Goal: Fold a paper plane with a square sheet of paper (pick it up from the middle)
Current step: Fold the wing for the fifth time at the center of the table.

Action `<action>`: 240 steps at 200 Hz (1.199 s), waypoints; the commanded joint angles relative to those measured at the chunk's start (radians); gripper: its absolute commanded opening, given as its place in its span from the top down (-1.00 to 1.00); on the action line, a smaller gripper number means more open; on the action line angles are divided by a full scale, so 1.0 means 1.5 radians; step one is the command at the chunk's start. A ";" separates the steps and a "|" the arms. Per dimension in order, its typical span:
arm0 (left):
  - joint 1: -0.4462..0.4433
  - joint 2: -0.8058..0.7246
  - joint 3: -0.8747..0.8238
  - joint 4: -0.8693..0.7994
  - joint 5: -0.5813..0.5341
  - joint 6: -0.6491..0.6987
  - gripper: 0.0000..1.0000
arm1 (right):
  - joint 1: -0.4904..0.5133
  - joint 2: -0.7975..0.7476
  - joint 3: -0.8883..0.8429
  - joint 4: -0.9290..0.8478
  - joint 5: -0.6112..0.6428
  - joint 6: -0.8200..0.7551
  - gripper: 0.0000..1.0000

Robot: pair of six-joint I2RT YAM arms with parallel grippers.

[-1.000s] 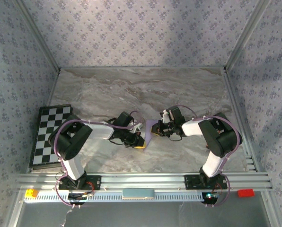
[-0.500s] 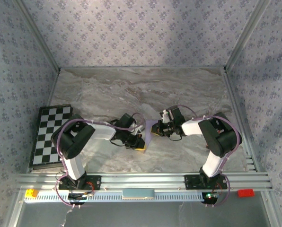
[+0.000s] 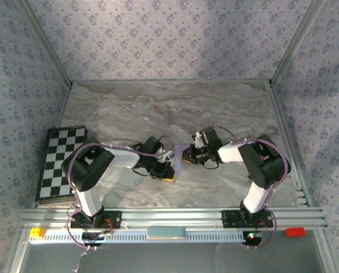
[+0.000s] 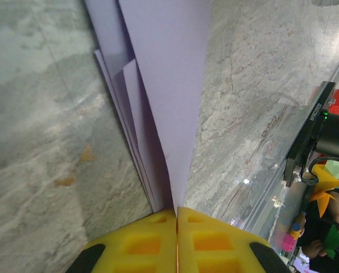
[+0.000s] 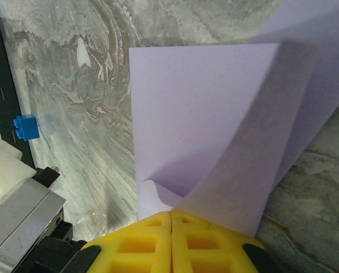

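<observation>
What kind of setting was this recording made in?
Probably a lab test booth, not a home: patterned panels wall in a marble-look table, a metal rail runs along its near edge, and a chequered board lies at its left.

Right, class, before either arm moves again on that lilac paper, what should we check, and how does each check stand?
1. Left gripper shut on the lilac paper: ok.
2. Right gripper shut on the same paper: ok.
3. Paper already folded into layers: ok, several layers show in the left wrist view.
4. Flaps lying flat: not ok, one flap bows up and a corner curls near the right gripper.
5. Finished dart shape: cannot tell.
6. Blue cube clear of the paper: ok.
</observation>
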 commanded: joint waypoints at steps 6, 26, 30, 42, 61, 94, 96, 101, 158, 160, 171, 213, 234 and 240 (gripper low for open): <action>-0.021 0.004 -0.012 -0.089 0.018 0.023 0.83 | 0.009 0.043 -0.003 -0.058 0.081 -0.023 0.84; -0.021 0.004 -0.017 -0.089 0.018 0.022 0.84 | 0.009 0.043 -0.002 -0.059 0.082 -0.024 0.84; -0.021 0.004 -0.017 -0.088 0.018 0.023 0.88 | 0.009 0.043 -0.002 -0.060 0.082 -0.024 0.84; -0.021 0.007 -0.016 -0.087 0.019 0.023 1.00 | 0.009 0.045 -0.003 -0.061 0.082 -0.024 0.84; -0.022 0.010 -0.016 -0.088 0.022 0.025 1.00 | 0.009 0.046 -0.002 -0.061 0.083 -0.025 0.85; -0.022 0.007 -0.018 -0.098 0.008 0.028 0.79 | 0.009 0.046 -0.002 -0.062 0.083 -0.025 0.85; -0.022 0.006 -0.019 -0.099 0.008 0.027 0.78 | 0.010 0.046 -0.003 -0.062 0.083 -0.025 0.85; -0.023 0.003 -0.020 -0.099 0.007 0.026 0.75 | 0.010 0.046 -0.002 -0.062 0.085 -0.025 0.85; -0.023 -0.001 -0.025 -0.094 0.022 0.029 1.00 | 0.010 0.049 -0.001 -0.064 0.086 -0.024 0.85; -0.024 -0.001 -0.024 -0.094 0.022 0.030 1.00 | 0.010 0.050 -0.001 -0.064 0.087 -0.024 0.85; -0.025 0.000 -0.025 -0.095 0.021 0.030 1.00 | 0.010 0.051 -0.001 -0.064 0.086 -0.024 0.85; -0.024 -0.007 -0.029 -0.109 0.005 0.032 0.78 | 0.010 0.054 0.000 -0.068 0.090 -0.025 0.85; -0.024 -0.041 -0.035 -0.106 -0.021 0.022 0.66 | 0.011 0.055 0.000 -0.067 0.090 -0.026 0.85; -0.024 -0.054 -0.035 -0.108 -0.032 0.018 0.63 | 0.011 0.054 -0.001 -0.067 0.090 -0.026 0.85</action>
